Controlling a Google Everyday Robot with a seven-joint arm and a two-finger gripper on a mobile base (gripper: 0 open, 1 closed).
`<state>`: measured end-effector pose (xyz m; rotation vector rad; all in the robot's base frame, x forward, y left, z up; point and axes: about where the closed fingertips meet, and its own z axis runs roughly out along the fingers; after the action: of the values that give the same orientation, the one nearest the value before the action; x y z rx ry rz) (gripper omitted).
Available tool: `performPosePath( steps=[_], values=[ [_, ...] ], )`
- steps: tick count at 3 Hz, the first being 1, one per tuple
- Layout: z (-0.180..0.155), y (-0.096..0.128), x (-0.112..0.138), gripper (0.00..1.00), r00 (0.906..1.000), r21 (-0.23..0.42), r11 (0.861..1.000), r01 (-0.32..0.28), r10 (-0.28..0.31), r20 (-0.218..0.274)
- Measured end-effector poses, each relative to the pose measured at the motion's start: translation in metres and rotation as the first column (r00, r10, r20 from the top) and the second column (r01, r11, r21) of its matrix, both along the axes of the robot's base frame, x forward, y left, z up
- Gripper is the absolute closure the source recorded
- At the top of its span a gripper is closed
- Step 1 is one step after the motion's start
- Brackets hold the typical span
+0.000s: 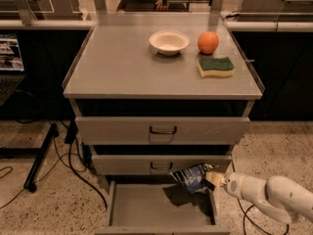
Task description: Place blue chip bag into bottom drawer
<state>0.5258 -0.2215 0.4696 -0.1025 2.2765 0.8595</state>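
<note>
The blue chip bag (191,177) is a crinkled dark-blue foil bag held in the air just above the rear right part of the open bottom drawer (146,207). My gripper (211,177) reaches in from the lower right on a white arm and is shut on the bag's right end. The bag hangs in front of the middle drawer's face, throwing a shadow on the grey drawer floor. The bottom drawer is pulled out and its floor is bare.
On the cabinet top (112,62) stand a white bowl (169,41), an orange (208,42) and a green-and-yellow sponge (215,66). The two upper drawers with dark loop handles (162,130) are closed. Cables and a stand foot (41,153) lie on the floor at left.
</note>
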Motion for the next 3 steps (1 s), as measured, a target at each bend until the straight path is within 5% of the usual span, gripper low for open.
performPosePath(
  steps=[1, 3],
  values=[
    [-0.0223, -0.0221, -0.0194, 1.0, 0.9954, 0.029, 0.997, 0.072, -0.07, -0.065],
    [-0.0274, -0.0174, -0.0192, 1.0, 0.9959, 0.03, 0.997, 0.066, -0.064, -0.064]
  ],
)
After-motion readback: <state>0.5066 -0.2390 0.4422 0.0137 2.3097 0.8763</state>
